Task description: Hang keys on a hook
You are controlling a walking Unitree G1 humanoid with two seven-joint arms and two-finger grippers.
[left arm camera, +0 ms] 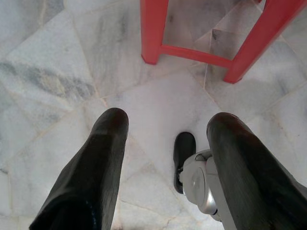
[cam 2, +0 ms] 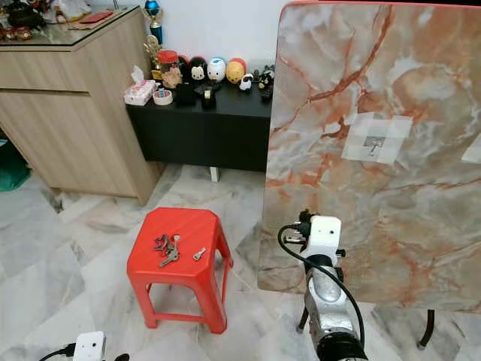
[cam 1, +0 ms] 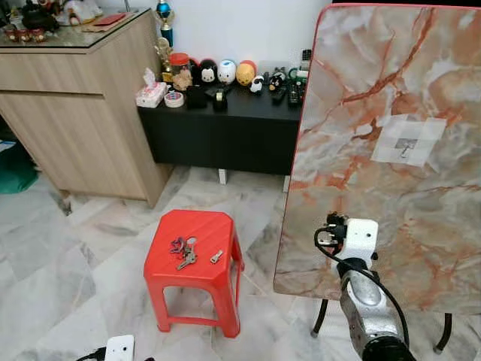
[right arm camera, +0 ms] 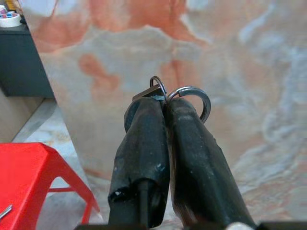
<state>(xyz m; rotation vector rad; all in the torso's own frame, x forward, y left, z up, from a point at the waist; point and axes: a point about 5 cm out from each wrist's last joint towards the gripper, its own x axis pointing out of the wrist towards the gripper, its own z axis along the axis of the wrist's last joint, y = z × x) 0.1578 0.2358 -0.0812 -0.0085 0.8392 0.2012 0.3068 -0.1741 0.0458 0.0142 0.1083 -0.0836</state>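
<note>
Room: pale marble-tile floor [cam 1: 68, 271], white wall behind; I am looking forward and down.

Item 1, keys. My right gripper [right arm camera: 165, 98] is clenched on a key ring [right arm camera: 194, 93]; two metal loops stick out past the fingertips, and the key itself is hidden between the fingers. The gripper is raised in front of the lower part of the marble panel [cam 1: 391, 150], near it; I cannot tell whether they touch.

Item 2, hook [cam 1: 406, 147]. Small metal piece taped high on the panel with a pale square patch, well above the gripper. Its shape is too small to read.

Item 3, panel. An orange-veined tabletop tipped upright, red-edged, black legs showing below.

Item 4, red stool [cam 1: 197, 263]. To my left of the panel, on the floor. On its seat lie a second bunch of keys [cam 1: 183, 252] and, just beside it, a single small key [cam 1: 216, 256].

Item 5, left gripper [left arm camera: 165, 143]. Hangs low, fingers released and apart, over the floor near the stool's legs.

Item 6, background. A low black bench [cam 1: 225, 120] against the wall carries round toy figures [cam 1: 225, 71], a tissue pack [cam 1: 152, 94], a tape roll [cam 1: 173, 98] and remote controls [cam 1: 294, 90]. A wooden cabinet [cam 1: 75, 105] stands at its left.
</note>
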